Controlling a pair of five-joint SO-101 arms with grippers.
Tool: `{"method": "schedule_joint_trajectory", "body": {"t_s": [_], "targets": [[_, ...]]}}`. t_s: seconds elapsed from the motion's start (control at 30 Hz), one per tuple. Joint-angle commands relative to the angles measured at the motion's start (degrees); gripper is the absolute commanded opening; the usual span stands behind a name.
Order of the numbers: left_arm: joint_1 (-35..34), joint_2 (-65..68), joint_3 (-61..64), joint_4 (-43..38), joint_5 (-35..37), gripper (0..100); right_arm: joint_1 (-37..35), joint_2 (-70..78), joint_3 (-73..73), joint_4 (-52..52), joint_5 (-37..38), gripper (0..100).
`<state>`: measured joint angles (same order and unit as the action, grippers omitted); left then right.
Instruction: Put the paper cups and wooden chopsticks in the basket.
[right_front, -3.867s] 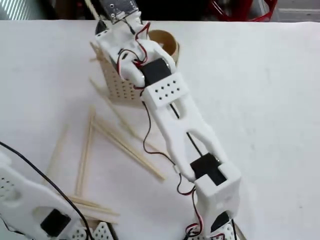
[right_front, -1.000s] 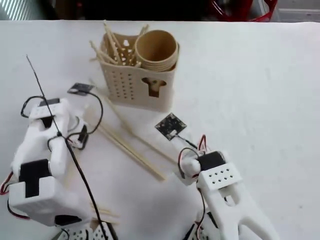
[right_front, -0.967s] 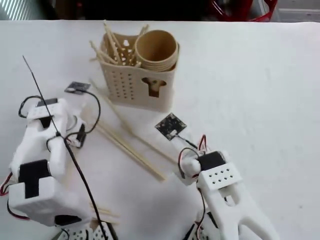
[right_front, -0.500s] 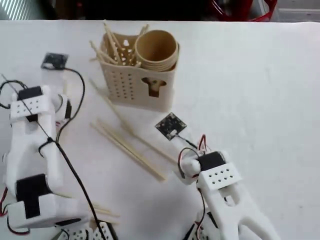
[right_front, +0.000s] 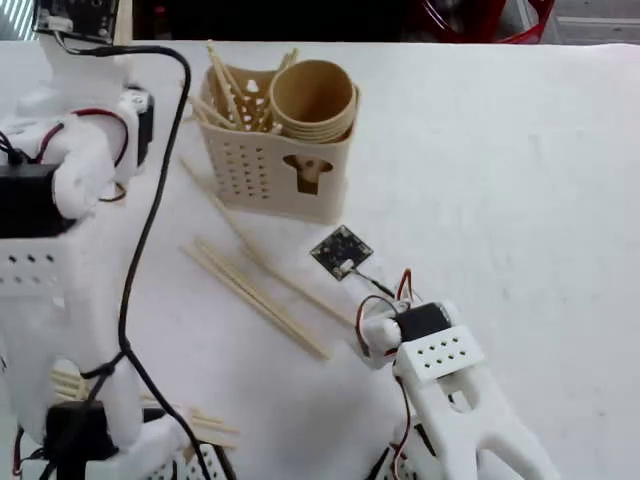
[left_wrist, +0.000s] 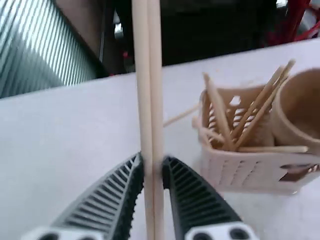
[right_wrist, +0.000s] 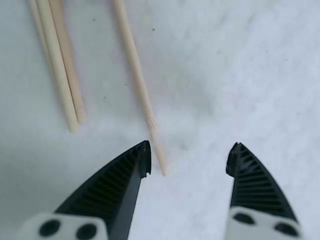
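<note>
Left tool (left_wrist: 151, 162): clamped on a held pair of chopsticks (left_wrist: 148, 90). The two sticks sit side by side between the ribbed black fingers (left_wrist: 125, 190) and point away from the wrist camera. The left arm (right_front: 60, 200) stands raised at the left side of the tabletop (right_front: 520, 180), beside the basket (right_front: 265, 165).

Right tool (right_wrist: 190, 150): spread wide, gripping nothing, low over the tabletop. The end of a single chopstick (right_wrist: 137, 85) lies between its jaws, close to one finger (contact cannot be confirmed). A loose pair (right_wrist: 57, 65) lies just beside that stick, outside the jaws. In the high view, both lie diagonally between the basket and the right arm (right_front: 450, 380).

Basket: cream plastic, rectangular, with walls perforated by small round holes and one larger cut-out. It contains:
- a nested stack of paper cups (right_front: 312, 100), tan, in the half nearer the right arm;
- a bundle of standing chopsticks (right_front: 232, 100), leaning at mixed angles in the other half.

Further chopsticks (right_front: 205, 425) lie flat near the left arm's base.

Surroundings: the tabletop is white and matte. Both arms are white plastic with red and black wiring. A ribbed metal panel (left_wrist: 40, 45) stands beyond the far edge.
</note>
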<state>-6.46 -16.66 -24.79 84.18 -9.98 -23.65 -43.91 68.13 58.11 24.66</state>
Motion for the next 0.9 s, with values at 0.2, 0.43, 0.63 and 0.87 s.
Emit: {"method": "schedule_joint_trajectory", "body": {"t_s": [0.2,0.43,0.63,0.87], "targets": [[11.47,1.36,-3.34,-20.48,3.78,3,0.04,-1.01,-0.35,-0.92,0.18,24.8],[12.00,11.12,-3.52,-32.35,5.98,3,0.04,-1.01,-0.35,-1.54,0.35,24.8],[12.62,17.27,-3.16,-35.52,7.47,3,0.04,-1.01,-0.35,-1.63,0.35,24.8],[12.79,23.78,-3.08,-37.80,7.82,3,0.04,-1.01,-0.26,-2.42,0.26,24.8]]}}
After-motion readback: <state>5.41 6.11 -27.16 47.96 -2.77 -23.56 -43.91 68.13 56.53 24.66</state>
